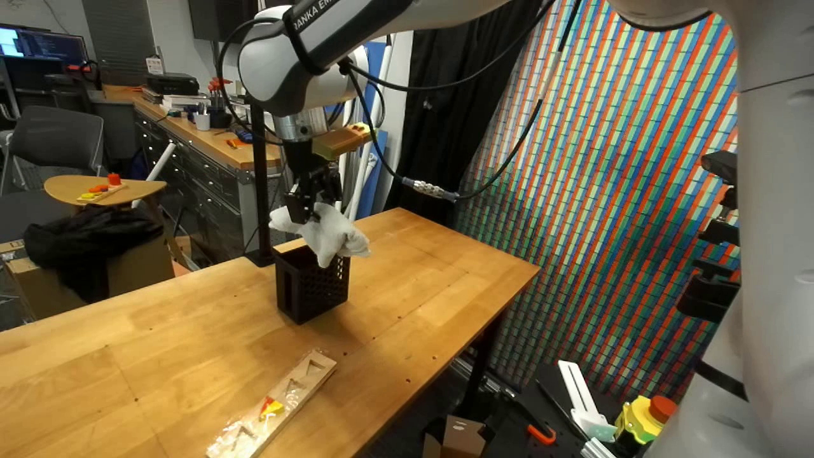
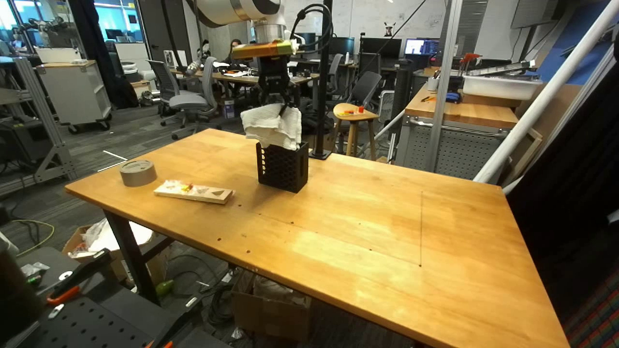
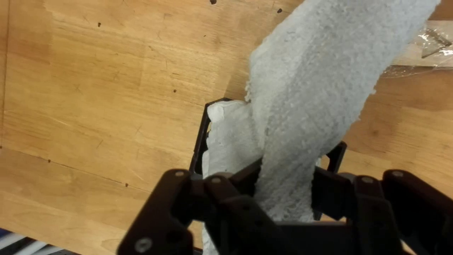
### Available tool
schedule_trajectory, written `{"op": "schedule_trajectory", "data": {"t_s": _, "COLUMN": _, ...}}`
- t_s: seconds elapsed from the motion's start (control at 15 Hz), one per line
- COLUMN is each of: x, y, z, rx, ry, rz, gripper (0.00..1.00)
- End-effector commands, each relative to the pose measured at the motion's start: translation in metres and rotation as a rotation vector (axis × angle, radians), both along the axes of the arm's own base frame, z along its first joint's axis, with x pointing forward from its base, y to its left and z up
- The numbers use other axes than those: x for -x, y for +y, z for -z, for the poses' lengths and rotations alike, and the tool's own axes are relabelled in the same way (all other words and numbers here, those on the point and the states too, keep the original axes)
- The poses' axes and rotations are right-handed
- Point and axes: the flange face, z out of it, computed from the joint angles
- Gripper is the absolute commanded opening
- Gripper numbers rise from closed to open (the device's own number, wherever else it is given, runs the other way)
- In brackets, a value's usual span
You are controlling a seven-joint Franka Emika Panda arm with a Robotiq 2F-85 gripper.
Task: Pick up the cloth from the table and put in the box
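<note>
My gripper (image 1: 311, 213) is above the box, its jaws closed on a bunched part of the off-white cloth (image 1: 332, 236). In the wrist view the cloth (image 3: 318, 78) runs up between both dark fingers, and one fold spreads past the box rim (image 3: 200, 138). The black box (image 2: 283, 169) stands upright on the wooden table (image 2: 367, 280). Cloth hangs over its opening in both exterior views, with the lower edge about level with the rim; whether any of it dips inside, I cannot tell. Most of the box's inside is hidden by cloth.
A wrapped light wooden strip (image 1: 280, 407) with triangular cutouts lies on the table near the box. A grey tape roll (image 2: 138, 173) sits close to a table corner. Just behind the box, a black vertical pole (image 2: 323, 96) rises from the table edge.
</note>
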Motion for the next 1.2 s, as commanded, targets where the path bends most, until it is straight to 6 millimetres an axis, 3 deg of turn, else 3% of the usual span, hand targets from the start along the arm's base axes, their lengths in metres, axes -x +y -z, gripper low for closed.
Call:
{"op": "schedule_trajectory", "data": {"t_s": 0.0, "x": 0.001, "y": -0.009, "z": 0.006, "rx": -0.024, "ry": -0.03, "rz": 0.012, "gripper": 0.04}}
{"op": "schedule_trajectory", "data": {"t_s": 0.47, "x": -0.012, "y": -0.007, "z": 0.03, "rx": -0.037, "ry": -0.041, "rz": -0.001, "gripper": 0.04}}
{"op": "schedule_trajectory", "data": {"t_s": 1.13, "x": -0.028, "y": 0.007, "z": 0.099, "rx": -0.18, "ry": 0.013, "rz": -0.044, "gripper": 0.04}}
